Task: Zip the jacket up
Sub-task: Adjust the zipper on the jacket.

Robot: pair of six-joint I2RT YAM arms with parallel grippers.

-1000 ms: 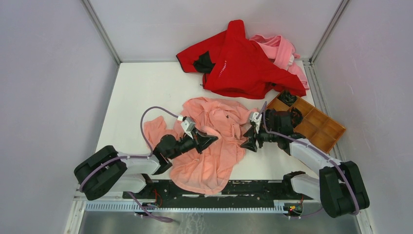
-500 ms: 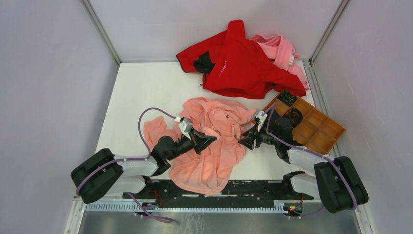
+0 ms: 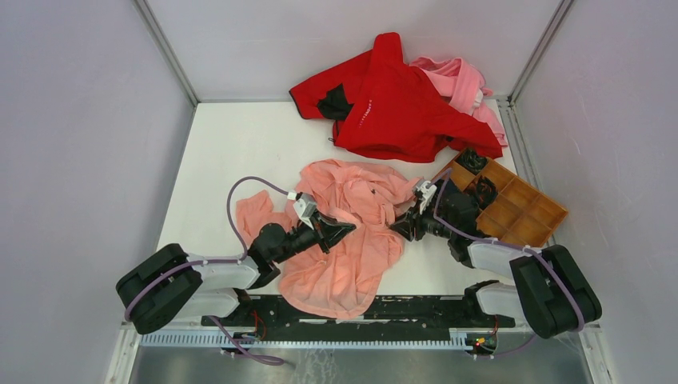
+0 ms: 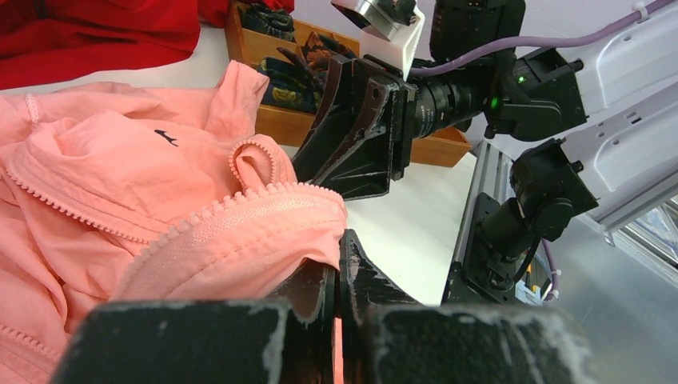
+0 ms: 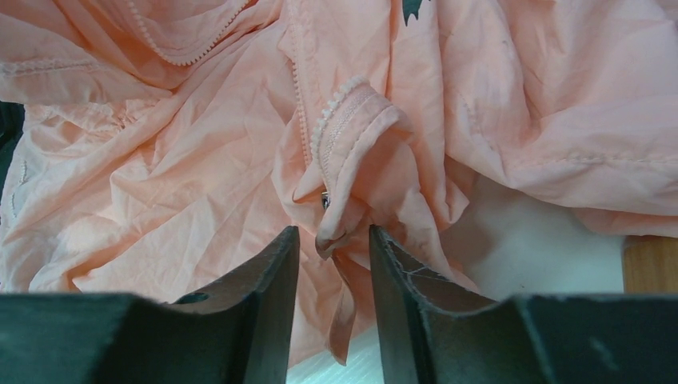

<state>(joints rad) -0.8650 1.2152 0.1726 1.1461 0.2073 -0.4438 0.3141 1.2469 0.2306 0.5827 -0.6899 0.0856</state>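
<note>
The salmon-pink jacket (image 3: 352,248) lies crumpled in the middle of the table. My left gripper (image 3: 345,230) is shut on a fold of its zipper edge (image 4: 240,216), with fabric pinched between the jaws (image 4: 340,240). My right gripper (image 3: 400,228) is open at the jacket's right edge. In the right wrist view its fingers (image 5: 332,236) stand on either side of a curled flap of zipper edge (image 5: 352,128), whose tip hangs between them. The jacket (image 5: 184,160) fills that view. The right gripper also shows in the left wrist view (image 4: 352,136), close beyond the held fold.
A bright red garment (image 3: 400,104) and a paler pink garment (image 3: 468,80) lie piled at the back. A wooden compartment tray (image 3: 524,204) with dark items stands at the right, just behind the right arm. Grey walls enclose the table.
The right gripper is still at the jacket's right edge. The left gripper has shifted slightly up and kept its hold on the jacket.
</note>
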